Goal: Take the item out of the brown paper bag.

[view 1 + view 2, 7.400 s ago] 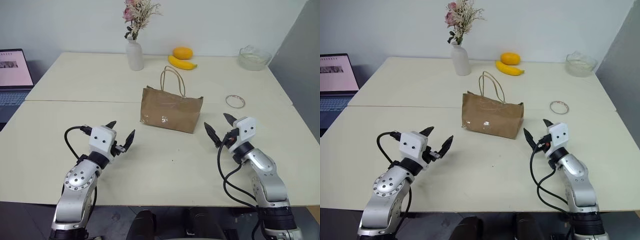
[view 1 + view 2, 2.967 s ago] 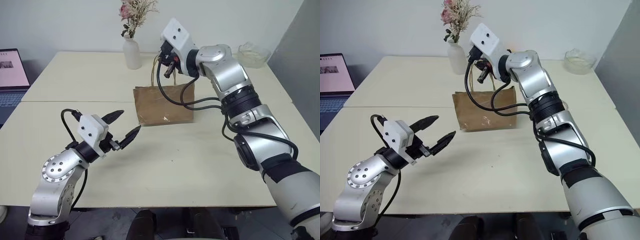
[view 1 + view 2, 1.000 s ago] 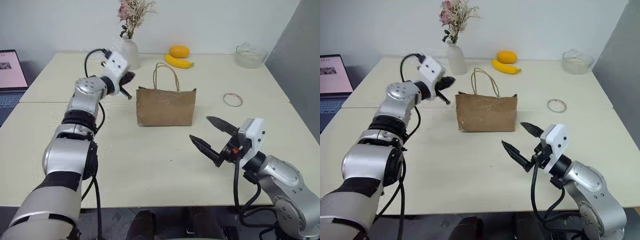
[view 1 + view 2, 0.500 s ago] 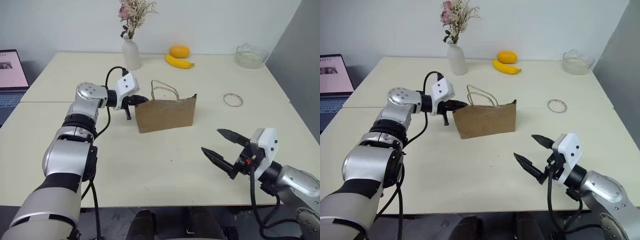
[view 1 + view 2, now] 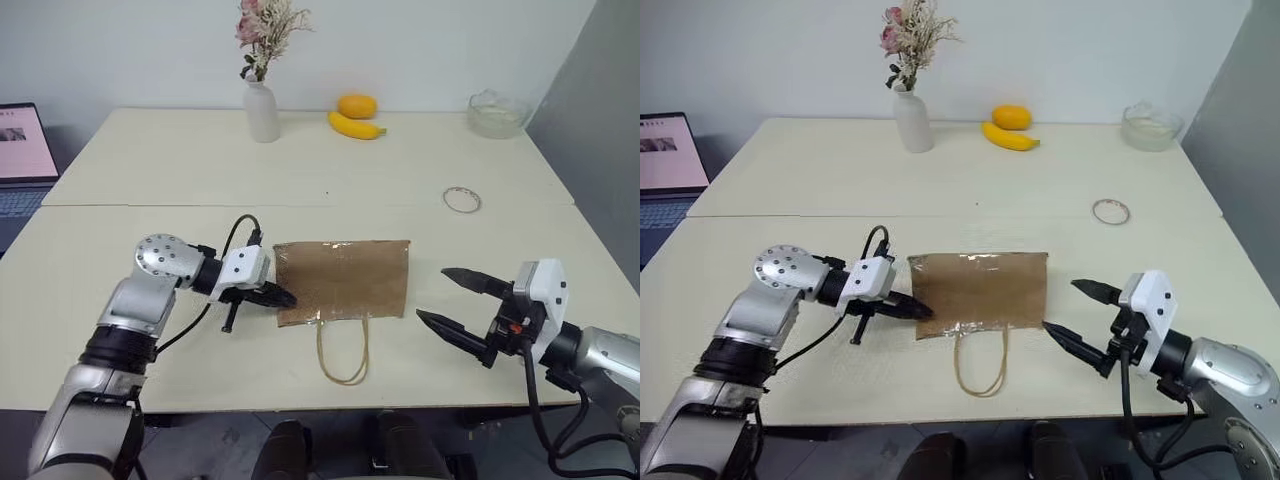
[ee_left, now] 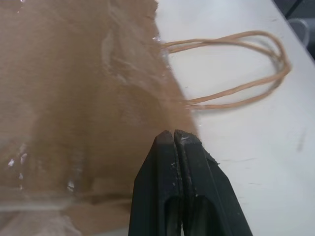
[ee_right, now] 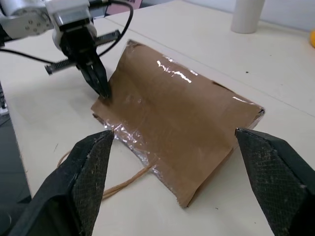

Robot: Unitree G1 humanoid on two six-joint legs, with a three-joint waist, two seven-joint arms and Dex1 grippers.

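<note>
The brown paper bag [image 5: 343, 281] lies flat on the counter [image 5: 150, 170], handles toward the near edge. The left tool [image 5: 922, 309] is shut over its corner; the right tool [image 5: 1068, 313] gapes beside it. Judging by this, lift the edge so the unseen item can slide out.

A: Any words, labels or numbers you can read?

B: None. The laptop [image 5: 18, 150] at the tabletop's far left edge shows a lit page, but its writing is too small to make out.

A: And the paper bag [image 5: 343, 281]?

B: Plain brown, no print.
</note>
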